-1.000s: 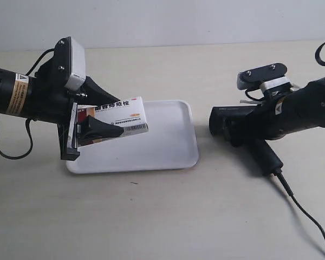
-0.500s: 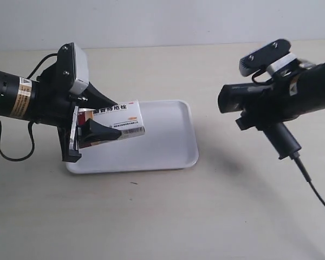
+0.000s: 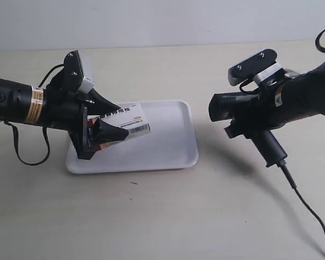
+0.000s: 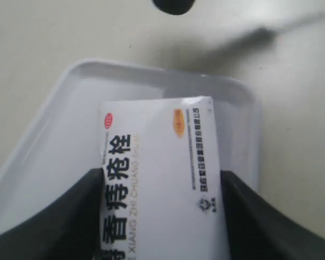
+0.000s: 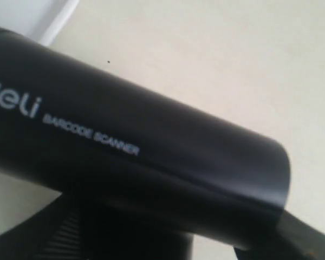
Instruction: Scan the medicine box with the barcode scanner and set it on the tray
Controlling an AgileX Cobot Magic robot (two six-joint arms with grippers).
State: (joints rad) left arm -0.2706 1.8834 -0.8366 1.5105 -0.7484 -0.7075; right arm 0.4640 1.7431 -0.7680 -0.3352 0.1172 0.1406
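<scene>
The medicine box (image 3: pixel 125 120), white with black Chinese lettering and a barcode on its side, hangs just above the left part of the tray (image 3: pixel 168 146). My left gripper (image 3: pixel 105 125) is shut on it. In the left wrist view the box (image 4: pixel 162 141) sits between the black fingers (image 4: pixel 70 216) over the tray (image 4: pixel 65 114), with the left gripper (image 4: pixel 160 176) closed on its sides. The barcode scanner (image 3: pixel 230 108) is held off the table right of the tray by my right gripper (image 3: pixel 254 125), its head facing the box. The scanner (image 5: pixel 141 157) fills the right wrist view.
The scanner's black cable (image 3: pixel 306 208) trails over the table toward the front right. The left arm's cable (image 3: pixel 19 151) loops down at the left. The tray's right half (image 3: pixel 173 130) holds nothing. A dark scanner tip (image 4: pixel 174 5) shows in the left wrist view.
The right arm lifted the scanner off the table, then brought it slightly lower and toward the tray. The left arm swung and lowered the box a little over the tray.
</scene>
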